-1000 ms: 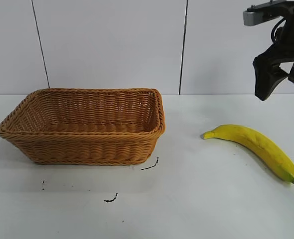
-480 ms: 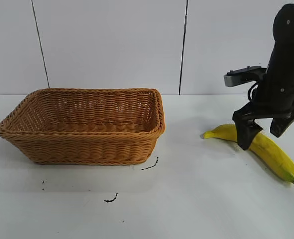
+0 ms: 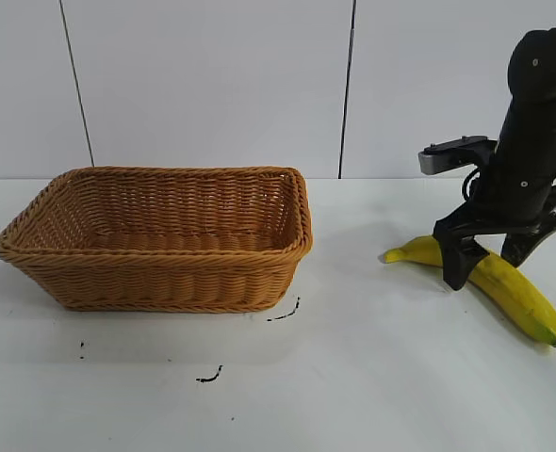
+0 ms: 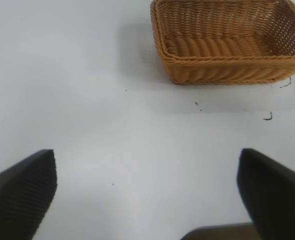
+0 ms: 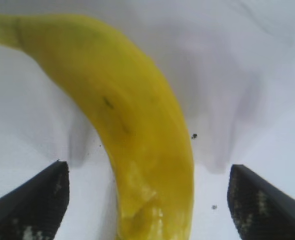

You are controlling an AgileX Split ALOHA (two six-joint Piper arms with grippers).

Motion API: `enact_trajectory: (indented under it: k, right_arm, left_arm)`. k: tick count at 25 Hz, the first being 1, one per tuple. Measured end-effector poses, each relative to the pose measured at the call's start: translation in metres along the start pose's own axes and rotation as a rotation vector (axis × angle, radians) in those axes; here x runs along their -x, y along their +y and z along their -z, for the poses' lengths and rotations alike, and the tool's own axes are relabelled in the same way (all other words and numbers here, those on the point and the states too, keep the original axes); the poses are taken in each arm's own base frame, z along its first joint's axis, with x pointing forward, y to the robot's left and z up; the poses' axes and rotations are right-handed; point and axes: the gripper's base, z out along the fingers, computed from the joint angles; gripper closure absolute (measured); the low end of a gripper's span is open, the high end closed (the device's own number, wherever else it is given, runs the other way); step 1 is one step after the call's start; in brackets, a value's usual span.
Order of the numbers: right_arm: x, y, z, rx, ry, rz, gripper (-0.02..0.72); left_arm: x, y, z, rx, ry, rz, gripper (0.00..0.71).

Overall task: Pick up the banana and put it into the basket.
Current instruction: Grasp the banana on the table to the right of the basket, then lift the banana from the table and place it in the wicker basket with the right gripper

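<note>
The yellow banana (image 3: 514, 288) lies on the white table at the right, its stem end pointing toward the basket. My right gripper (image 3: 485, 260) is open and straddles the banana's middle, one finger on each side, its tips down at the table. In the right wrist view the banana (image 5: 132, 125) runs between the two spread fingers (image 5: 32, 202) with a gap on each side. The tan wicker basket (image 3: 160, 235) stands at the left, empty; it also shows in the left wrist view (image 4: 227, 42). My left gripper (image 4: 147, 185) is open and empty above bare table, away from the basket.
Small black marks (image 3: 283, 314) dot the table in front of the basket. A white panelled wall (image 3: 212, 85) stands behind the table. Bare table lies between basket and banana.
My right gripper came down from high at the right onto the banana, then settled slightly lower and left, its fingers either side of it. The banana and basket have not moved.
</note>
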Motion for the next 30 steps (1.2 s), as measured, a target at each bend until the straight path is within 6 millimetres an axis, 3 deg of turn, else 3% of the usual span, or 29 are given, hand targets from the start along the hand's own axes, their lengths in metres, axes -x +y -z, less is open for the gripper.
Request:
enact_trajectory:
  k: [2,10,12,18,30]
  right_arm:
    - [0.0,0.0,0.0,0.0,-0.001,-0.005,0.392]
    - [0.003,-0.001,0.009,-0.001,0.018,-0.002,0.386]
    - [0.008,-0.003,0.026,-0.005,0.011,-0.001,0.386]
    - [0.034,-0.007,0.1,0.0,-0.076,-0.021,0.386]
    - [0.071,0.008,0.172,-0.006,-0.233,0.03,0.386]
  left_arm:
    - [0.0,0.0,0.0,0.0,0.0,0.0,0.015]
    - [0.0,0.0,0.0,0.0,0.0,0.0,0.015]
    - [0.0,0.0,0.0,0.0,0.0,0.0,0.015]
    - [0.0,0.0,0.0,0.0,0.0,0.0,0.015]
    - [0.0,0.0,0.0,0.0,0.0,0.0,0.015]
